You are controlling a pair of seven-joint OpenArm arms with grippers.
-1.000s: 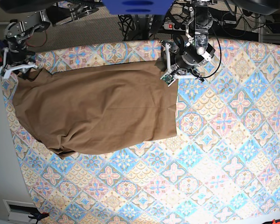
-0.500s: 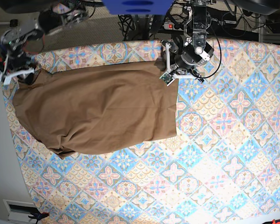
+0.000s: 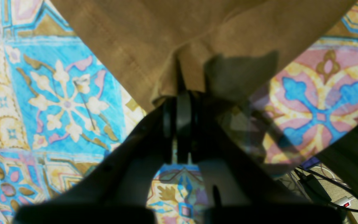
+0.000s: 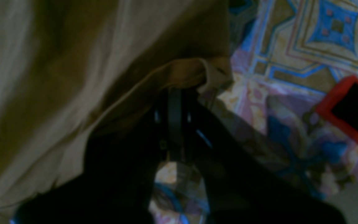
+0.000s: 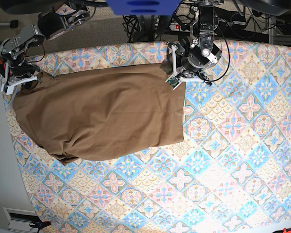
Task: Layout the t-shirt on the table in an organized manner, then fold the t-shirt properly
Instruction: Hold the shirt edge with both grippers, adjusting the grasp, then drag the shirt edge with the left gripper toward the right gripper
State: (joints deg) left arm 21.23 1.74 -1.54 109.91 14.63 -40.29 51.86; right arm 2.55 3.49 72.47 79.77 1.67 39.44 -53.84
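both end effectors, left [image 3: 179,102] and right [image 4: 174,96], clamped on far shirt [image 5: 102,116] corners; lift together, keep edge taut, pull flat across worktop [image 5: 233,160].

Both arms are built of black and grey metal segments with round silver joint housings and white bracket plates near the wrist, the left claw [image 5: 175,81] trailing looped black cables and carrying a small green circuit board, the right claw [image 5: 13,82] ending in matte black fingers [image 4: 174,115].
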